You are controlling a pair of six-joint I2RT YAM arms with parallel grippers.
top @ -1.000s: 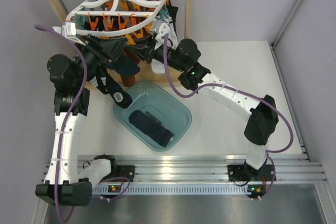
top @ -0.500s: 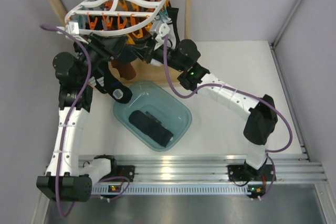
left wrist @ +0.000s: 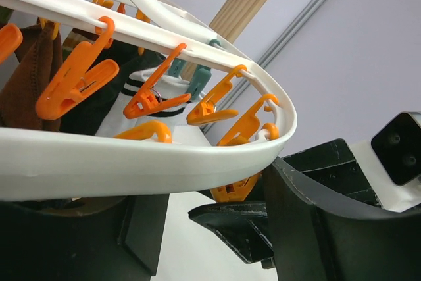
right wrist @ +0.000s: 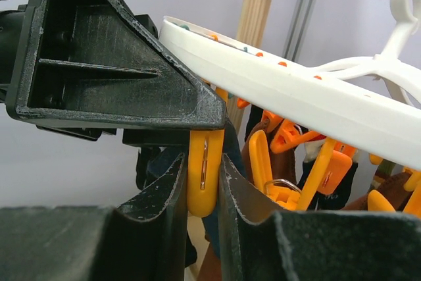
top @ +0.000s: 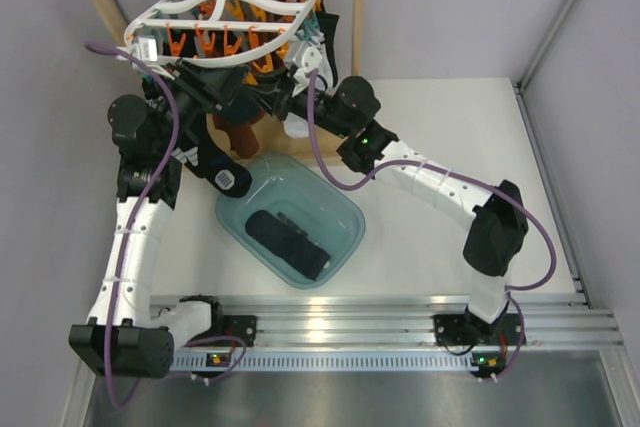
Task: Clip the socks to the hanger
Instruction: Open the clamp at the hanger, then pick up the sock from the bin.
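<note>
White table, grey walls, right fingers clamped on orange clip, left fingers apart under hanger

Your right gripper has its jaws pinched on an orange clip hanging from the white hanger. A black finger of the left arm sits just above that clip, touching its top. More orange clips and brown socks hang behind, before the wooden rack frame.
</note>
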